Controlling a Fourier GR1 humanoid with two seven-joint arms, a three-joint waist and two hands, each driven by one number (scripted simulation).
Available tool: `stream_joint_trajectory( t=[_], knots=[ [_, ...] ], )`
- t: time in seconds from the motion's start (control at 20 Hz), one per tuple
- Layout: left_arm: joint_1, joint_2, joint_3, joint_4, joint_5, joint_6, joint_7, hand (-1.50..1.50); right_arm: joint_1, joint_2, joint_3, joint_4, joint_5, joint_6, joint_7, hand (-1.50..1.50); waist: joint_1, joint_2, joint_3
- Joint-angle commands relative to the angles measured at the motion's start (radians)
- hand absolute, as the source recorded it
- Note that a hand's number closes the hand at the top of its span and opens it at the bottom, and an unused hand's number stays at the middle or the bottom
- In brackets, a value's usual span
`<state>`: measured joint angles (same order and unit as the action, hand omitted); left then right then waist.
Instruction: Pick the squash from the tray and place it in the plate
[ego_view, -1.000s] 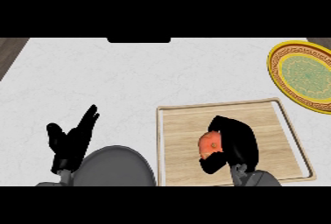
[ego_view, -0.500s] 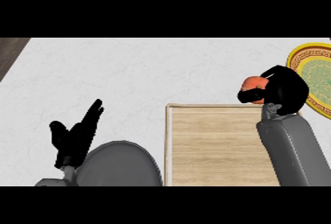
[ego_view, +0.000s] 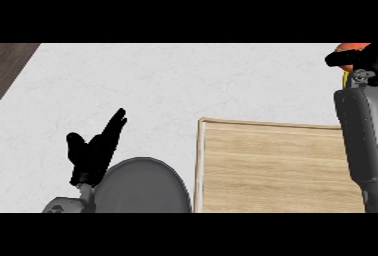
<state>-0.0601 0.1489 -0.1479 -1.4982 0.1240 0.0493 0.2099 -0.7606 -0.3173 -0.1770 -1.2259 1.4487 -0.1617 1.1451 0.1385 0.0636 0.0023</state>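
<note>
Counter (ego_view: 184, 80) in pale, faintly mottled white fills most of the head view, with a strip of dark wood-toned surface (ego_view: 15, 62) at its far left corner. At the lower left we see the left hand (ego_view: 94, 152), black, fingers straight and pointing up and away from us, thumb spread to the side; it holds nothing and rests above its grey forearm (ego_view: 140, 187). To the right of centre lies the tray (ego_view: 273, 170), a light wooden board with a raised rim, its near part cut off by the view's lower edge; we see nothing lying on its visible surface. Along the right edge, the grey right forearm (ego_view: 358, 135) runs upward over the tray's right side. At the upper right corner we find the right hand (ego_view: 353, 59), black, curled round the squash (ego_view: 352, 47), of which only an orange-red patch shows above the fingers. The squash is thus off the tray, held beyond its far right corner. Just below the hand a thin yellow sliver of the plate (ego_view: 345, 79) appears beside the wrist.
</note>
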Motion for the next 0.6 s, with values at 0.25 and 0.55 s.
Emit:
stream_joint_trajectory(
  t=[0.25,0.55],
  knots=[
    [0.002,-0.034,-0.034,0.027,-0.001,0.001,0.037,0.0,-0.099,-0.005,-0.174,0.086,0.256,-0.293,0.242,1.5,-0.01,-0.002,0.002],
    [0.005,-0.023,-0.013,0.044,-0.003,0.003,0.027,0.0,-0.071,0.021,-0.271,0.15,0.41,-0.411,0.244,1.5,-0.033,-0.01,0.001]
  ],
)
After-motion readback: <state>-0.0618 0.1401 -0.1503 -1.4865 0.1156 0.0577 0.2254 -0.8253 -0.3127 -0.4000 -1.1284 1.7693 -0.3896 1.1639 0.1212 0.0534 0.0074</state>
